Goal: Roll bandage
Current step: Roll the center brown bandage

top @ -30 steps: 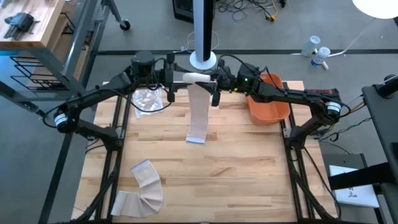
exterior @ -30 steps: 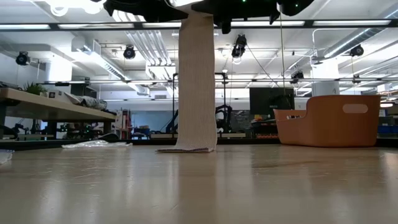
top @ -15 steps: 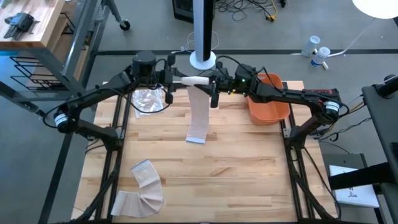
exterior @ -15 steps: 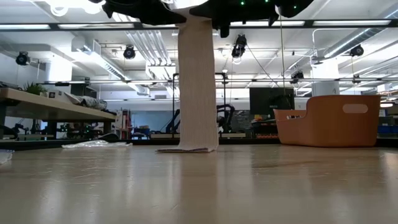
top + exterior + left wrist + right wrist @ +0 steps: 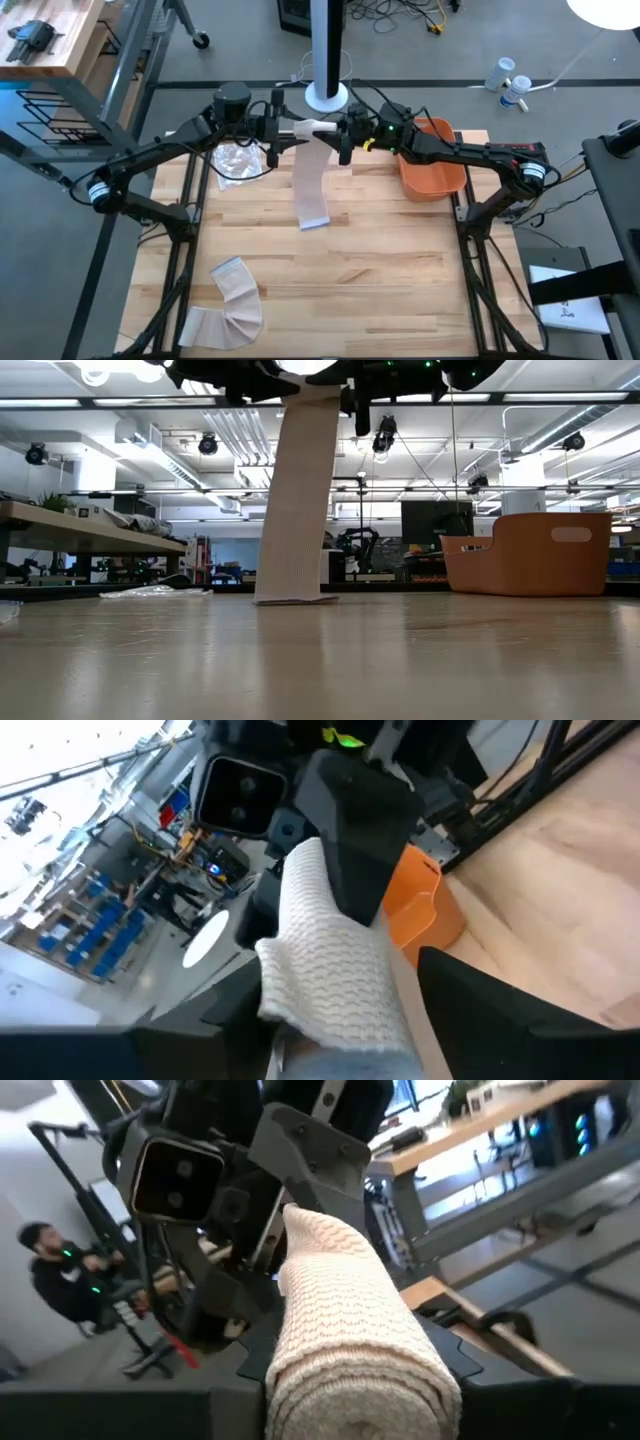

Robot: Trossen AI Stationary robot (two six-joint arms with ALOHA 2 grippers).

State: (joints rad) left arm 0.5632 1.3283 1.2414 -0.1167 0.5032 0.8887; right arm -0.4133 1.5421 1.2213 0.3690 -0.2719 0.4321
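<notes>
Cream knit bandage (image 5: 312,170): in the high view its rolled end sits upper centre, long axis running left-right between left gripper (image 5: 277,135) and right gripper (image 5: 343,138), both equally near; the loose tail hangs down to the desk (image 5: 380,260). Orange bin (image 5: 432,165) on the right. Low view: the strip slants from top centre to the desk. Left wrist view: fingers flank the roll, grip unclear. Right wrist view: fingers clamped on the roll's end.

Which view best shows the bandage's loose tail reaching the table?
The low view: the bandage tail hangs slanted, its end on the table. The high view shows it foreshortened; both wrist views show only the rolled part.
</notes>
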